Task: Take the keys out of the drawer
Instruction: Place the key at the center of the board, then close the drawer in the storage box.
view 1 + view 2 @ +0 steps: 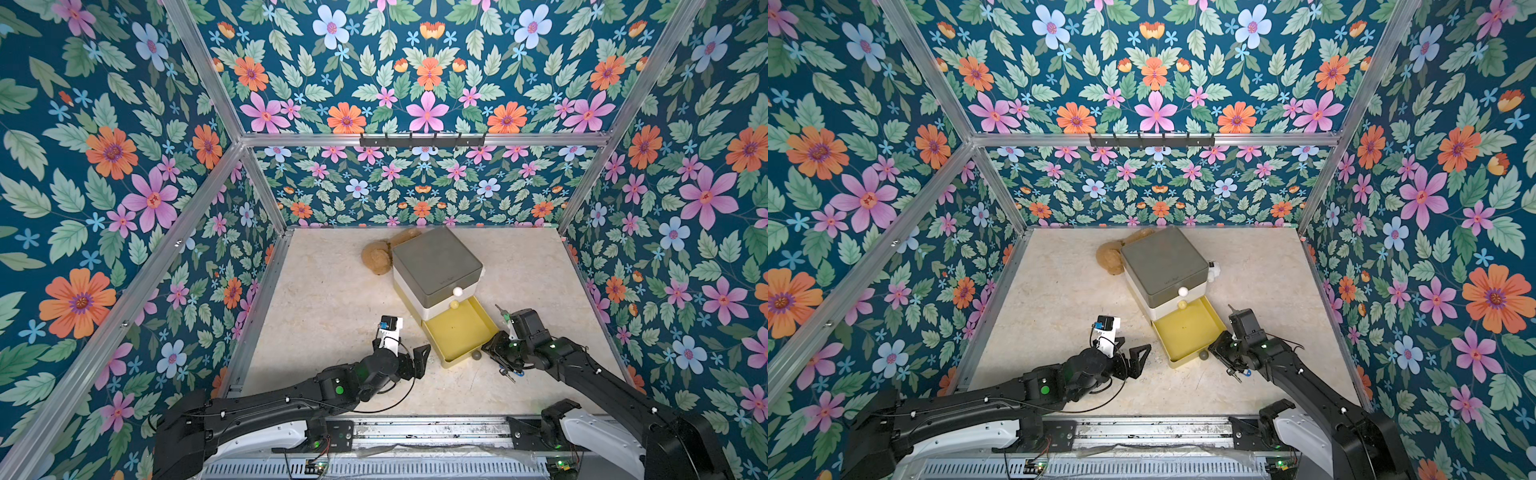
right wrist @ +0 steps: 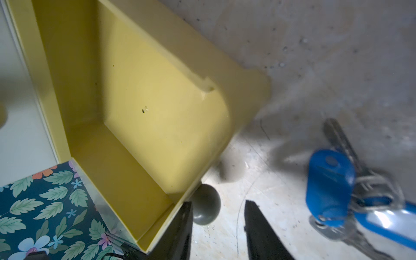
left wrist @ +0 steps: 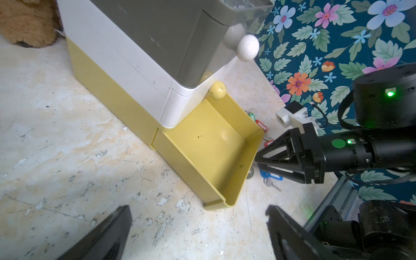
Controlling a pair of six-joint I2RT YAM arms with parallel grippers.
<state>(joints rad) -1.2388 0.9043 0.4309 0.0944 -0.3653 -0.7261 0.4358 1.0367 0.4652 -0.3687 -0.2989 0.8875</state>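
A: Keys (image 2: pixel 369 186) lie on the table (image 2: pixel 281 198), just beside our right gripper (image 2: pixel 218 227) and outside the empty drawer (image 2: pixel 157 112). Its fingers stand partly apart, holding nothing.
B: Left gripper (image 3: pixel 198 209) spread wide, empty. We judge the keys light, loose and slippery; pinch the stiff blue tag (image 2: pixel 328 182).

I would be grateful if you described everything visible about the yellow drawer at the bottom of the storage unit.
The yellow drawer is a smooth tray, plastic by its look, the lowest tier beneath a white tier and a grey tier. It is pulled far out, level, over the tabletop, and holds nothing. A round grey knob sits on its front. The right gripper is beside that knob, jaws apart; whether it touches cannot be told.
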